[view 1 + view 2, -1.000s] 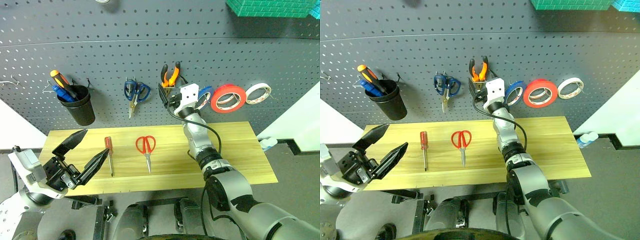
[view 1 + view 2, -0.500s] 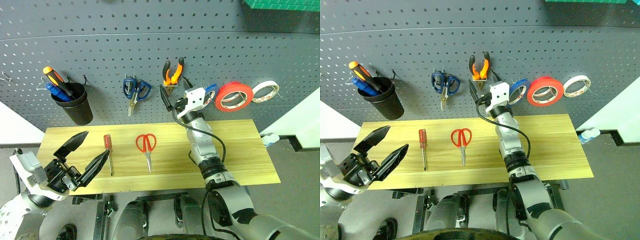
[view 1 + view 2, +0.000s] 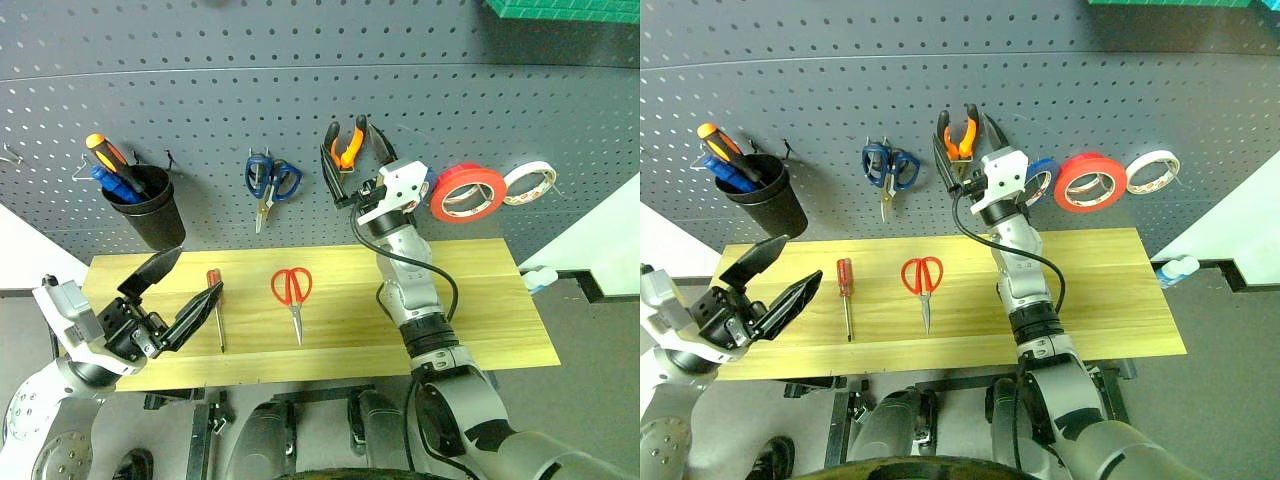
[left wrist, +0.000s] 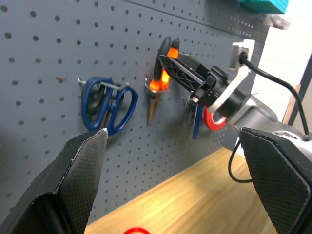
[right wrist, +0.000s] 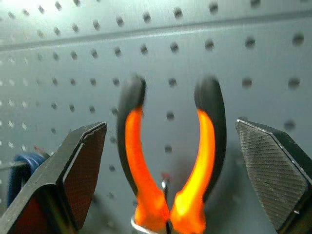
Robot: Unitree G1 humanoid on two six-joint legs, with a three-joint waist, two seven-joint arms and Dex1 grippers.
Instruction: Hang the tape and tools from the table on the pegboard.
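The orange-and-black pliers (image 3: 346, 150) hang on the dark grey pegboard (image 3: 200, 100). My right gripper (image 3: 348, 143) stands open in front of them, one finger on each side of the handles and clear of them. The wide red tape (image 3: 467, 193) hangs on a hook to the right of that hand. The red-handled scissors (image 3: 292, 289) and the dark red screwdriver (image 3: 846, 292) lie on the wooden table (image 3: 470, 290). At the table's left end hovers my left gripper (image 3: 198, 270), open and empty, just left of the screwdriver.
Blue scissors (image 3: 270, 180) hang left of the pliers. A black cup (image 3: 152, 212) holding screwdrivers hangs at the far left. A blue roll (image 3: 1041, 178) sits behind my right hand, and a white roll (image 3: 530, 183) hangs beyond the red tape.
My right gripper has risen from below the pliers and tilted upward; its open fingers now flank the handles. The left gripper has edged toward the screwdriver. The camera has shifted.
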